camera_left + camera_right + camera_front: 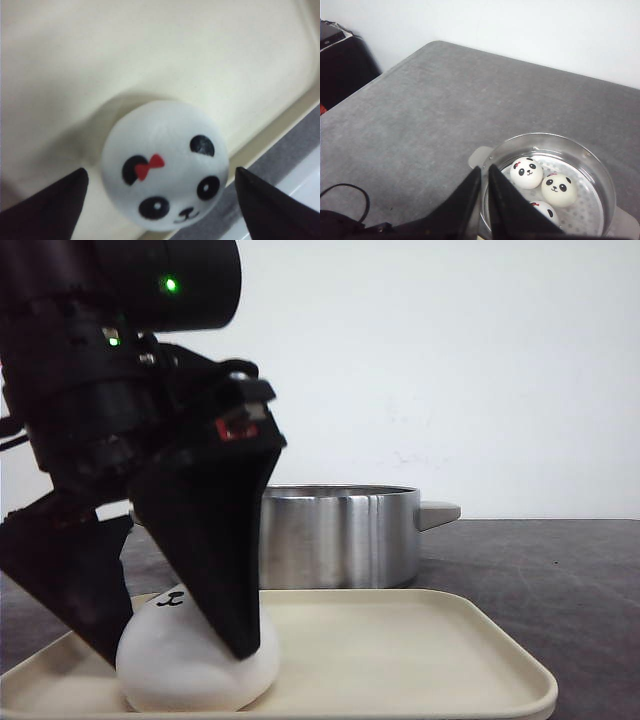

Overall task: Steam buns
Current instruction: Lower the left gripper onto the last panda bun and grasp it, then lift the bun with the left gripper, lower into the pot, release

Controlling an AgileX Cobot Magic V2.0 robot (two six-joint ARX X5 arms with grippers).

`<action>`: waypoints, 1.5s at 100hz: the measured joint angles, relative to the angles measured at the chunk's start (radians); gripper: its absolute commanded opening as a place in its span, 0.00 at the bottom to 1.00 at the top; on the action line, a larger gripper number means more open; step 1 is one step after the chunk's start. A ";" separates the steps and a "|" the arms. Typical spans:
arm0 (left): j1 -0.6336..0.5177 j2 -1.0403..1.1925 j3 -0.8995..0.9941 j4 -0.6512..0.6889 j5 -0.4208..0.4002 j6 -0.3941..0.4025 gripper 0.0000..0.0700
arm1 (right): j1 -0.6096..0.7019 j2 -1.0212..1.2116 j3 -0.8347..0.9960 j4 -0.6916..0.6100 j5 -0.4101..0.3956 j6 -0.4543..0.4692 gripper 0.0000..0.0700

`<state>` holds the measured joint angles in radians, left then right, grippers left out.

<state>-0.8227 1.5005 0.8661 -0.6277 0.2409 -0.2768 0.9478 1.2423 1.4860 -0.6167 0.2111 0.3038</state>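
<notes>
Left gripper [170, 640] angled down, jaws spread, straddling the last bun [197, 655] on the tray [420, 650] at the worktop's [560, 570] near edge. Right gripper [485, 180] jaws pressed together above the pot [547, 150] holding three buns [559, 189].

White buns [165, 167] w/ black panda faces, red bow by one eye. Cream tray [480, 640]. Shiny silver steamer pot [340, 535]. Mottled grey bench [420, 115]. Black hands [170, 640].

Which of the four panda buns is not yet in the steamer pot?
The bun on the cream tray, between the left gripper's open fingers: panda bun. The other three buns sit inside the steamer pot.
</notes>
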 measured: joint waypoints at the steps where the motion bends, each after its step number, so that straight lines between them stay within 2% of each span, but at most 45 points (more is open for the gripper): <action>1: 0.000 0.001 0.000 0.000 0.000 0.000 0.74 | 0.000 0.000 0.000 0.000 0.000 0.000 0.02; 4: 0.000 0.004 0.000 0.000 0.000 0.000 0.65 | 0.000 0.000 0.000 0.000 0.000 0.000 0.02; 7: 0.000 0.005 0.000 0.001 0.000 0.000 0.52 | 0.001 0.000 0.000 0.000 0.000 0.000 0.02; 15: 0.000 0.005 0.000 0.000 -0.001 0.010 0.04 | 0.000 0.000 0.000 0.000 0.000 0.007 0.02; 16: 0.000 0.005 0.000 0.000 -0.001 0.013 0.00 | 0.000 0.000 0.000 0.000 0.000 0.008 0.02; 32: 0.000 0.005 0.000 0.001 0.000 0.056 0.01 | 0.000 0.000 0.000 0.000 0.000 0.016 0.02; 56: 0.000 -0.070 0.018 0.009 -0.008 0.072 0.01 | 0.001 0.000 0.000 0.000 -0.001 0.018 0.02; 72: 0.011 -0.182 0.121 0.104 -0.108 0.075 0.01 | 0.003 0.000 0.000 0.000 -0.001 0.018 0.02; 84: 0.053 -0.205 0.194 0.158 -0.149 0.084 0.01 | 0.005 0.000 0.000 0.000 0.000 0.018 0.02; 106: 0.177 -0.143 0.225 0.274 -0.176 0.118 0.01 | 0.006 0.000 0.000 0.006 0.003 0.018 0.02; 133: 0.291 0.071 0.225 0.272 -0.171 0.132 0.02 | 0.006 0.000 0.000 0.006 0.003 0.018 0.02; 138: 0.293 0.085 0.225 0.272 -0.170 0.132 0.05 | 0.006 0.000 0.000 0.005 0.003 0.018 0.02; 142: 0.295 0.088 0.225 0.274 -0.167 0.132 0.11 | 0.006 0.000 0.000 0.002 0.003 0.018 0.02; 146: 0.295 0.088 0.225 0.281 -0.167 0.132 0.24 | 0.006 0.000 0.000 -0.001 0.003 0.018 0.02; 150: 0.296 0.088 0.225 0.295 -0.167 0.132 0.44 | 0.006 0.000 0.000 -0.002 0.003 0.018 0.02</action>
<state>-0.5270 1.5887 1.0908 -0.3328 0.0742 -0.1448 0.9539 1.2423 1.4860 -0.6182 0.2138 0.3214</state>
